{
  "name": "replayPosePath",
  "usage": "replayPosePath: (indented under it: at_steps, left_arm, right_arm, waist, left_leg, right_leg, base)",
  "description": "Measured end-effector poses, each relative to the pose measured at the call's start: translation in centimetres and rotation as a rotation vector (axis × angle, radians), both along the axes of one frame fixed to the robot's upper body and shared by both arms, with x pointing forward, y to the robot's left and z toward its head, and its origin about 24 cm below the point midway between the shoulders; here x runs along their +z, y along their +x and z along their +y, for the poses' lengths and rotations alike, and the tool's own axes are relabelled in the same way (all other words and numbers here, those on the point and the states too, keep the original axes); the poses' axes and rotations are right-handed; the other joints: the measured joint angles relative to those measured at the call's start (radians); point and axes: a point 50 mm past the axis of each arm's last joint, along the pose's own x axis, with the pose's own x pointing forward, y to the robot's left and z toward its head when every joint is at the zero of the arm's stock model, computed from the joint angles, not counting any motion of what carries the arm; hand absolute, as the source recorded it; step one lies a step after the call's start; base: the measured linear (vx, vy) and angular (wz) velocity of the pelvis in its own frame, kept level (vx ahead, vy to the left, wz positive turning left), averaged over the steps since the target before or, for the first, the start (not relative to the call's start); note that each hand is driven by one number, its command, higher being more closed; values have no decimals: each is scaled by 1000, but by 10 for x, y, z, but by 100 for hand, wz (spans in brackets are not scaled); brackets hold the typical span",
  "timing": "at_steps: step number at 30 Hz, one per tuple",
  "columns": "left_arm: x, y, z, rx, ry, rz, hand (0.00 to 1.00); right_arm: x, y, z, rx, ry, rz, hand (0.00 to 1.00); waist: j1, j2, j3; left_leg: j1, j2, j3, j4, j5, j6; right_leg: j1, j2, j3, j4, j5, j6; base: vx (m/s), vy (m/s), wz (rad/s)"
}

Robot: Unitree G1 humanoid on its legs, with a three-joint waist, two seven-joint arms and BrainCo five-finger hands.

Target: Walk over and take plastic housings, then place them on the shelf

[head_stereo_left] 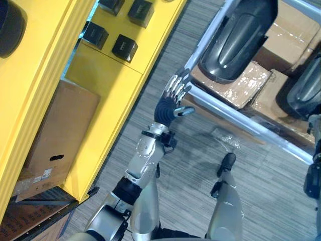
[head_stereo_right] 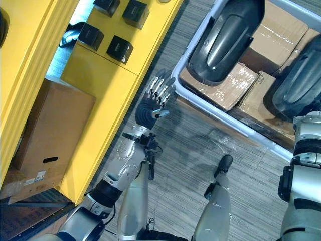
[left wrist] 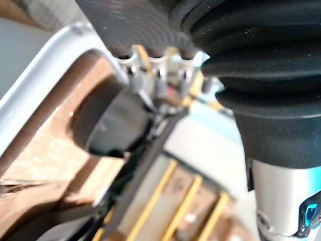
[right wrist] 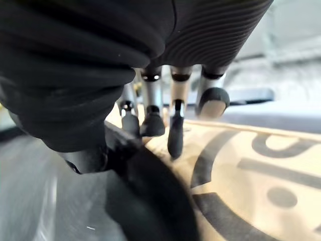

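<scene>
Two plastic housings, dark grey, glossy, long and rounded: first housing lies on top of plastic-wrapped cardboard boxes inside a silver-framed rack; second housing lies further along the same rack, on the boxes at the robot's right, partly cut by the picture's edge. Only the second housing is held, by the right hand. Left hand: raised just beside the near corner of the rack, fingers straight and slightly spread, thumb out to the side, holding nothing, apart from the first housing; its wrist view shows the fingers before the rack's silver rail and a dark rounded housing. Right hand: fingers closed on the edge of the second housing, above a printed cardboard surface. Yellow shelf unit: stands at the robot's left, well apart from the rack; its upper level carries several small black boxes; a brown cardboard box with a hand slot sits in its lower bay. Floor: grey striped carpet between shelf unit and rack.
</scene>
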Motion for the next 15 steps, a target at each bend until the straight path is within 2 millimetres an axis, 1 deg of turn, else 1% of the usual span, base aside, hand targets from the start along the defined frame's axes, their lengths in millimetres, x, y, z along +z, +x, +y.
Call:
replayPosePath:
  at_steps: [4, 6, 7, 10, 12, 13, 14, 15]
  left_arm:
    - [-11, -5, 11, 29, 1, 18, 0]
    - [-15, -7, 15, 44, -8, 30, 0]
    - [-17, -9, 18, 51, -12, 31, 0]
    - [-14, -14, 26, 65, -17, 10, 0]
    - [-12, -15, 32, 87, -28, 3, 0]
    - [-12, -16, 38, 104, -33, -3, 0]
    - [-12, -17, 43, 117, -32, -4, 0]
    - [-12, -18, 45, 124, -31, -5, 0]
  right_arm:
    - [0, 11, 13, 68, -115, 55, 100]
    - [0, 18, 23, 118, -168, 76, 100]
    - [1, 24, 33, 160, -196, 73, 100]
    - [13, 39, 58, 280, -314, 51, 100]
    - [15, 46, 73, 341, -354, 36, 100]
    - [13, 50, 85, 391, -361, 19, 100]
    - [7, 52, 95, 440, -370, 23, 100]
    - [2, 53, 101, 467, -373, 29, 100]
  waist:
    - [-2, 1, -1]
    - [-4, 0, -3]
    - [-6, -5, -10]
    - [-9, -10, -12]
    - [-19, -26, -18]
    - [-29, -49, -27]
    - [-31, -80, -42]
    - [-31, -97, -50]
  left_leg:
    - [21, -1, -2, -3, 2, 1]
    - [38, -2, 0, -10, 3, 1]
    - [43, -3, 1, -18, 7, 0]
    - [86, -1, 3, -53, 22, -9]
    - [107, 1, 6, -73, 28, -13]
    - [124, 5, 9, -89, 34, -17]
    - [144, 12, 20, -104, 37, -22]
    - [157, 13, 28, -114, 39, -22]
  right_leg:
    - [26, 0, -4, -8, 0, 0]
    - [45, 1, -5, -18, 2, 0]
    - [46, 1, -5, -20, 2, -1]
    - [84, 6, -12, -41, 8, -7]
    - [99, 10, -14, -49, 8, -8]
    - [110, 13, -14, -54, 8, -9]
    - [115, 17, -11, -57, 6, -12]
    - [116, 18, -5, -57, 5, -14]
  base:
    - [-5, -2, 1]
    - [0, 0, 0]
    - [0, 0, 0]
    - [9, -32, 3]
    - [23, -17, -1]
    - [60, -38, -6]
    - [76, -45, -14]
    - [78, -35, -16]
